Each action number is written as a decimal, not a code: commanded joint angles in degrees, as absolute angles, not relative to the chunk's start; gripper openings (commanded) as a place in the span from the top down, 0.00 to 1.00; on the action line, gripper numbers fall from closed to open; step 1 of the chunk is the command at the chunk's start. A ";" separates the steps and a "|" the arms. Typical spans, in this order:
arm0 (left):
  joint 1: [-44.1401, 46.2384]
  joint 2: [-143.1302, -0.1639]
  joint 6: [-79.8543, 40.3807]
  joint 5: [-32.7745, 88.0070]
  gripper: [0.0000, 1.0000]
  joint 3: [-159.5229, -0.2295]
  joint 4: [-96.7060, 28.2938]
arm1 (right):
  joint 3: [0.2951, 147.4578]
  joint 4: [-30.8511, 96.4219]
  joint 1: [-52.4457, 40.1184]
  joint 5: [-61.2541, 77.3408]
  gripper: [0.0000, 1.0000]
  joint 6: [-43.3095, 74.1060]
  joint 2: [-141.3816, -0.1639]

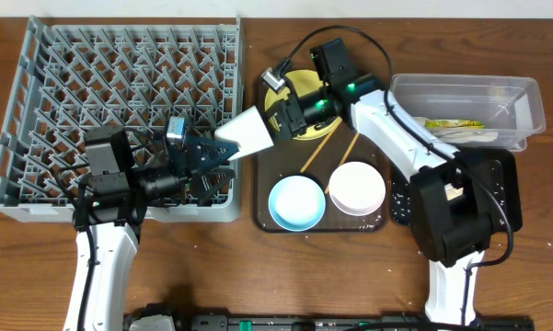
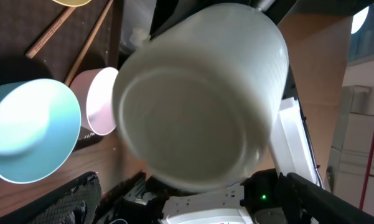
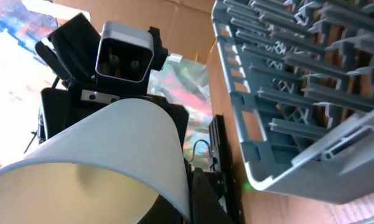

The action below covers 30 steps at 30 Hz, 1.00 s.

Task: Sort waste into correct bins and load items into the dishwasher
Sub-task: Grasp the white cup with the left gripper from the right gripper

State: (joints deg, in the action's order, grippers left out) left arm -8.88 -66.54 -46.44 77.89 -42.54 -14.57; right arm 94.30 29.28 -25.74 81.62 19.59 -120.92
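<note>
Cup (image 1: 250, 131): midair between my hands, beside the dish rack (image 1: 37, 110) edge.
Right hand (image 1: 274, 119): clamped on its rim end.
Left hand (image 1: 216, 156): wide, at its base.
Risk: releasing early drops it.

Rack (image 1: 74, 83) left of tray (image 1: 262, 198), tub (image 1: 524, 92) at right

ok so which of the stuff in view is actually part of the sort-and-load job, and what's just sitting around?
Job: white cup, yellow plate, chopsticks, light blue bowl, white bowl, grey dish rack, clear tub, black tray, wrapper, napkin.

Just there: brown serving tray, table.
</note>
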 commanded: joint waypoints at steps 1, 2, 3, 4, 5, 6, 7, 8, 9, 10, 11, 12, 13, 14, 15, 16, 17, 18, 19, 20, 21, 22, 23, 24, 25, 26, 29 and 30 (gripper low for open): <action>-8.82 -66.54 -45.25 79.09 0.07 -43.38 -14.17 | 94.39 29.10 -27.38 83.37 0.99 20.36 -121.03; -8.82 -66.54 -45.25 79.09 0.07 -43.38 -14.17 | 94.39 29.10 -27.64 83.37 0.99 20.36 -121.03; -8.82 -66.54 -45.25 79.09 0.07 -43.38 -14.15 | 94.39 29.10 -28.10 83.29 0.99 20.38 -121.03; -8.82 -66.54 -45.25 79.09 0.07 -43.38 -14.15 | 94.39 29.12 -28.42 82.85 0.99 20.82 -121.03; -8.82 -66.54 -45.25 79.09 0.07 -43.38 -14.15 | 94.39 29.10 -28.75 82.50 0.99 21.04 -121.03; -8.82 -66.54 -45.25 79.05 0.07 -43.38 -14.15 | 94.39 29.10 -29.06 82.37 0.99 21.04 -121.03; -8.82 -66.54 -45.25 79.02 0.07 -43.38 -14.04 | 94.39 29.12 -29.36 82.32 0.99 21.04 -121.03; -8.82 -66.54 -45.23 78.87 0.07 -43.38 -13.96 | 94.39 29.12 -29.69 82.32 0.99 21.04 -121.03; -8.82 -66.54 -45.25 78.67 0.07 -43.38 -13.96 | 94.39 29.15 -30.09 82.35 0.99 21.04 -121.03; -8.82 -66.54 -45.23 78.43 0.07 -43.38 -13.96 | 94.39 29.21 -30.37 82.35 0.99 21.04 -121.03; -8.82 -66.54 -45.25 78.19 0.07 -43.38 -13.96 | 94.39 29.32 -30.57 82.35 0.99 21.04 -121.03; -8.82 -66.54 -45.25 78.00 0.07 -43.38 -13.98 | 94.37 29.34 -30.74 82.35 0.99 21.04 -121.03; -8.82 -66.54 -45.23 77.95 0.07 -43.38 -13.98 | 94.37 29.41 -30.87 82.35 0.99 21.04 -121.03; -8.82 -66.54 -45.25 77.93 0.07 -43.38 -13.96 | 94.37 29.63 -31.00 82.35 0.99 21.04 -121.03; -8.82 -66.54 -45.25 77.93 0.07 -43.38 -13.96 | 94.35 29.63 -31.07 82.35 0.99 21.04 -121.03; -8.82 -66.54 -45.25 77.93 0.07 -43.38 -13.96 | 94.28 29.65 -31.16 82.32 0.99 21.04 -121.03; -8.82 -66.54 -45.25 77.84 0.07 -43.38 -13.96 | 94.19 29.71 -31.20 82.32 0.99 21.04 -121.03; -8.82 -66.54 -45.25 77.73 0.07 -43.38 -13.98 | 94.00 29.76 -31.20 82.32 0.99 21.04 -121.03; -8.82 -66.54 -45.28 77.71 0.07 -43.38 -13.96 | 93.84 29.95 -31.20 82.30 0.99 20.99 -121.03; -8.82 -66.54 -45.45 77.52 0.07 -43.38 -13.96 | 93.69 30.57 -31.20 81.80 0.99 20.97 -121.03; -8.82 -66.54 -45.52 77.38 0.07 -43.38 -13.98 | 93.49 31.44 -31.20 80.68 0.99 20.97 -121.03; -8.82 -66.54 -45.69 77.36 0.07 -43.38 -13.98 | 93.34 32.29 -31.20 79.53 0.99 20.95 -121.03; -8.82 -66.54 -45.69 77.36 0.07 -43.38 -13.98 | 93.17 32.82 -31.18 78.89 0.99 20.93 -121.03; -8.82 -66.54 -45.69 77.36 0.07 -43.38 -13.98 | 92.92 32.84 -31.14 78.87 0.99 20.93 -121.03; -8.82 -66.54 -45.69 77.36 0.07 -43.38 -13.98 | 92.82 32.84 -31.09 78.87 0.99 20.91 -121.03; -8.82 -66.54 -45.69 77.36 0.07 -43.38 -13.98 | 92.82 32.84 -31.09 78.89 0.99 20.80 -121.03; -8.82 -66.54 -45.69 77.36 0.07 -43.38 -13.98 | 92.82 32.84 -31.03 78.94 0.99 20.78 -121.03; -8.82 -66.54 -45.69 77.36 0.07 -43.38 -13.98 | 92.82 33.04 -31.05 79.05 0.99 20.78 -121.03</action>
State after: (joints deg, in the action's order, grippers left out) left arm -8.88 -66.61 -46.46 77.14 -42.54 -14.48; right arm 93.78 32.53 -30.87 80.20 20.78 -120.92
